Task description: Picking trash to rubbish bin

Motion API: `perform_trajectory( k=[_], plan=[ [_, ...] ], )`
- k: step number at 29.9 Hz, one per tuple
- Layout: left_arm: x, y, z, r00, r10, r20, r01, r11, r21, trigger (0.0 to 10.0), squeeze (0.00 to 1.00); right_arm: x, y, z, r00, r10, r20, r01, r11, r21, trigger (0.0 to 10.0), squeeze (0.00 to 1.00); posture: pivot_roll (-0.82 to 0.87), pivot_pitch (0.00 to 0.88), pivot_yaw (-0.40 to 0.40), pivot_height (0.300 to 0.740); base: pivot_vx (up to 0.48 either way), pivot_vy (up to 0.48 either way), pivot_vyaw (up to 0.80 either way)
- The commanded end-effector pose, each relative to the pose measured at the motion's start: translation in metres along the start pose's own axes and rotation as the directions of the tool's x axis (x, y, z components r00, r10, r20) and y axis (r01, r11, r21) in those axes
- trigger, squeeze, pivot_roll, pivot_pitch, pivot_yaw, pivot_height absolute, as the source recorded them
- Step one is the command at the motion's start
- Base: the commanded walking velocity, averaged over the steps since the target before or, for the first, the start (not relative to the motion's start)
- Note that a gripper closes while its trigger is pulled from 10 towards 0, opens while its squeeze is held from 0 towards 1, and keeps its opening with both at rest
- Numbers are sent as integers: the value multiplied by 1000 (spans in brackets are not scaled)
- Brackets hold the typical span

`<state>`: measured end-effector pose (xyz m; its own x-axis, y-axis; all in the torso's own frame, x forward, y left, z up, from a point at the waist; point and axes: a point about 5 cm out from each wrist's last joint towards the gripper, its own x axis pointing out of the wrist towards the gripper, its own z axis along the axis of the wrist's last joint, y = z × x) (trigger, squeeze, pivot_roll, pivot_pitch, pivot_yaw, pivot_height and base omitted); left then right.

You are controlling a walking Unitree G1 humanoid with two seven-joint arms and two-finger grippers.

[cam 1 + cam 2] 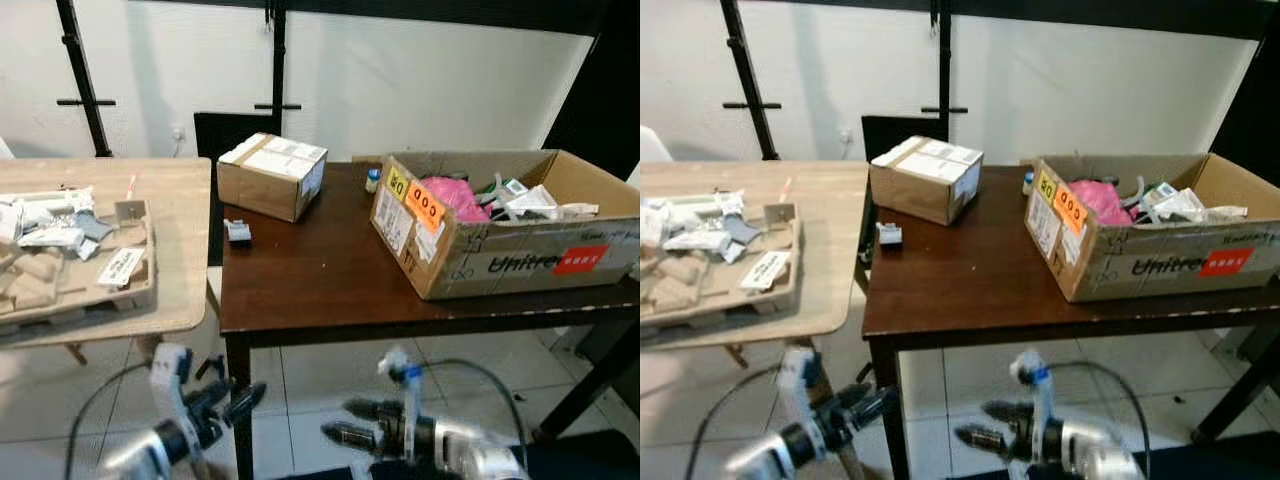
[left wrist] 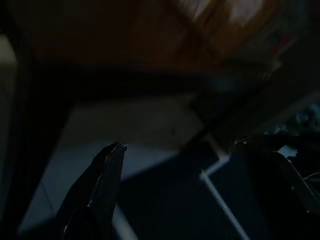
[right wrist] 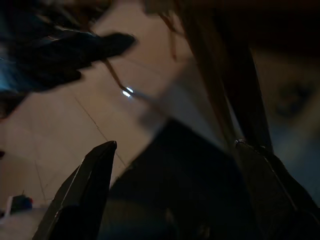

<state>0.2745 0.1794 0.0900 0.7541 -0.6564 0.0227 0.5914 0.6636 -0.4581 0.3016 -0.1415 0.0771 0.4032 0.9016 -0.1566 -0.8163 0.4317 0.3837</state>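
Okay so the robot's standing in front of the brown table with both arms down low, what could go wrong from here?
Both grippers, left and right, sit in front of the dark table's front edge, just above the height of its top, so dipping either arm while reaching forward may knock the tabletop's edge. The small grey item lies near the table's left edge, beside the gap to the light wooden table; a clumsy grasp might push it off onto the floor.

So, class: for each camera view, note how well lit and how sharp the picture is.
Left eye view: bright and even, dark wooden table and open cardboard box fairly crisp, left gripper and right gripper softly blurred at the bottom edge. Left wrist view: very dark, fingers barely outlined. Right wrist view: dim, smeared, pale floor glinting.
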Motion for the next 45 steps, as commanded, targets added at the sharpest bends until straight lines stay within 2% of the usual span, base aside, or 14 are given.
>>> perform_trajectory(
  k=[1, 6, 8, 10, 11, 12, 13, 16, 18, 20, 24, 28, 35, 45],
  plan=[
    [1, -7, 23, 997, -52, 50, 51, 999, 18, 10000, 0, 1, 5, 8, 998, 67, 20, -67, 998, 0, 10000, 0, 47, 59, -55, 740, 0, 0, 0],
    [8, -24, 51, 987, -133, 88, 129, 991, 45, 10000, 0, 6, 16, 32, 986, 134, 96, -133, 991, -24, 10000, 0, 49, 57, -54, 740, 0, 0, 0],
    [15, -24, 60, 989, -106, 102, 97, 991, 95, 10000, 0, 10, 16, 45, 984, 101, 146, -94, 994, -53, 10000, 0, 48, 55, -52, 740, 0, 0, 0],
    [25, -15, 65, 996, -1, 92, -14, 987, 162, 10000, 0, 16, 11, 55, 989, 2, 148, 20, 990, -143, 10000, 0, 46, 52, -49, 740, 0, 0, 0],
    [25, -15, 65, 996, -1, 92, -14, 987, 162, 10000, 0, 16, 11, 55, 989, 2, 148, 20, 990, -143, 10000, 0, 46, 52, -49, 740, 0, 0, 0],
    [36, 3, 68, 979, 194, 55, -202, 957, 207, 10000, 0, 23, 2, 66, 976, -140, 169, 176, 959, -224, 10000, 0, 47, 51, -48, 740, 0, 0, 0],
    [40, 12, 68, 958, 286, 30, -286, 934, 215, 10000, 0, 25, -1, 71, 963, -194, 186, 235, 943, -237, 10000, 0, 47, 51, -48, 740, 0, 0, 0],
    [42, 28, 68, 895, 446, -10, -429, 866, 257, 10000, 0, 27, -5, 78, 941, -257, 221, 308, 920, -243, 10000, 0, 47, 49, -49, 740, 0, 0, 0],
    [42, 34, 75, 850, 524, 51, -505, 784, 360, 10000, 0, 28, -13, 87, 871, -413, 264, 472, 853, -223, 10000, 0, 45, 49, -48, 740, 0, 0, 0],
    [45, 31, 84, 841, 527, 122, -531, 762, 371, 10000, 0, 29, -16, 93, 827, -472, 304, 538, 821, -189, 10000, 0, 44, 48, -45, 740, 0, 0, 0],
    [53, 18, 98, 848, 486, 210, -529, 750, 399, 10000, 0, 32, -13, 98, 800, -483, 357, 559, 816, -149, 10000, 0, 45, 48, -44, 740, 0, 0, 0],
    [59, 15, 103, 835, 483, 265, -551, 736, 393, 10000, 0, 38, -12, 98, 772, -506, 384, 586, 801, -124, 10000, 0, 47, 47, -46, 740, 0, 0, 0],
    [64, 14, 106, 831, 477, 287, -557, 728, 400, 10000, 0, 46, -10, 95, 739, -537, 406, 619, 779, -96, 10000, 0, 49, 43, -46, 740, 41, 0, 0],
    [66, 13, 106, 835, 468, 289, -549, 733, 400, 10000, 0, 51, -9, 95, 726, -546, 419, 630, 772, -85, 10000, 0, 48, 35, -43, 740, 355, 0, 0]
  ],
)
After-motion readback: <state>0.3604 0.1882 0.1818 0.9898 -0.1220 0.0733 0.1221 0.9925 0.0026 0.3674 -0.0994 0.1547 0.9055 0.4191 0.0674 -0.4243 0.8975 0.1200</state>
